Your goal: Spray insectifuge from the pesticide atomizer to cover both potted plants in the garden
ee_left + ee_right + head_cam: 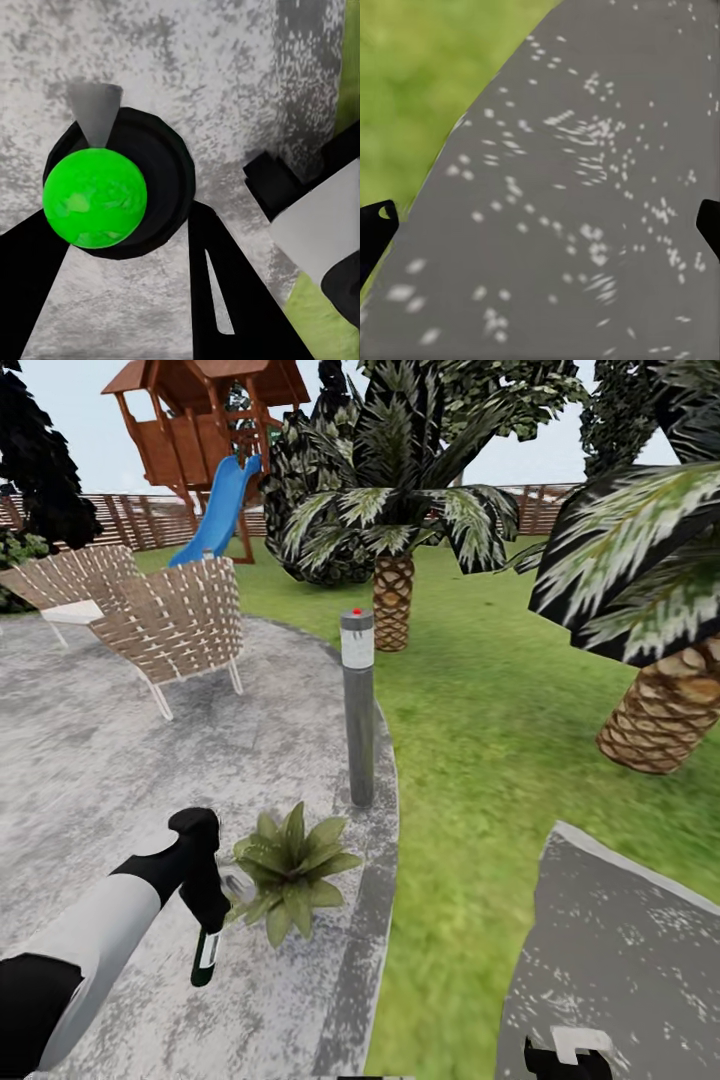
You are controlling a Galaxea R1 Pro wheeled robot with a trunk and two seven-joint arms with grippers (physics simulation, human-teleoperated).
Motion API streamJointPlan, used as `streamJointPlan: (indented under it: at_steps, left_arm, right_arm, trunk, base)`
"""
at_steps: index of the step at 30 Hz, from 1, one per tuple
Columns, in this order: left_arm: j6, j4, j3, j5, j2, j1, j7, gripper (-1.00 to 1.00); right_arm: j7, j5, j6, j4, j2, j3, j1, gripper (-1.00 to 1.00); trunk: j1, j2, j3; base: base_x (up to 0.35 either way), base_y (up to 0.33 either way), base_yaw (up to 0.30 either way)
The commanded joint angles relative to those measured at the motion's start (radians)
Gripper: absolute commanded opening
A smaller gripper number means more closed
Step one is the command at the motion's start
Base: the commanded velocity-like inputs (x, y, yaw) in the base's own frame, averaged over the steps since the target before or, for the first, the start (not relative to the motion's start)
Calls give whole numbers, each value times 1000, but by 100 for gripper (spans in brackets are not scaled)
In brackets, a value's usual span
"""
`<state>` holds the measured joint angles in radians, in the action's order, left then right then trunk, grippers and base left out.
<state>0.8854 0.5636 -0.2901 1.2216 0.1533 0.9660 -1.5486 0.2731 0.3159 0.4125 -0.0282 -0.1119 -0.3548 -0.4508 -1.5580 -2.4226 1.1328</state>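
one potted plant [290, 870] sits at the patio [90, 780] edge; the left gripper [205, 905], clamped on the pesticide atomizer [205, 957], hangs just beside it. the right gripper [540, 221] is spread wide, holding nothing.

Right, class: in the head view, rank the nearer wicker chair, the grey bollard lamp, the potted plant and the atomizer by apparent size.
1. Wicker chair
2. Bollard lamp, perhaps level with the plant
3. Potted plant, nearer the camera
4. Pesticide atomizer, partly hidden by the left gripper

Mottled grey patio [90, 780], green lawn [480, 690], wicker chairs [175, 625], palms [392, 600], wooden playset [200, 430], slat fence [135, 520]
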Motion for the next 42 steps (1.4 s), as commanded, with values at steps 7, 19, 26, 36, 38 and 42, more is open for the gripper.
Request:
streamJointPlan:
  at_steps: [7, 19, 26, 36, 38, 42]
  left_arm:
    - [9, -14, 0, 4, 7, -15, 2, -100]
    - [17, -8, 94, -9, -27, -117, 146, -100]
    - [15, -6, 173, -7, -21, -174, 207, -100]
    - [17, -9, 239, -8, -25, -216, 303, -100]
    - [17, -7, 240, -21, -33, -217, 309, -100]
    - [17, -14, 261, -84, -34, -217, 423, -100]
  right_arm:
    - [3, 7, 2, -1, 0, -9, 0, 100]
    - [2, 5, 2, 2, -3, -9, 0, 100]
    - [2, 6, 2, 1, 0, -9, 0, 100]
    - [2, 9, 0, -1, 0, -8, 0, 100]
    - [1, 9, 0, -1, 0, -9, 0, 100]
    - [1, 9, 0, -1, 0, -9, 0, 100]
  trunk:
    - [0, 0, 1]
    - [0, 0, 1]
    - [0, 0, 1]
    - [0, 0, 1]
    - [0, 0, 1]
    - [0, 0, 1]
  base:
    - [1, 0, 272]
    - [114, -215, 53]
    - [20, -270, 28]
    - [41, -154, 265]
    - [9, -7, 276]
    - [1, -1, 276]
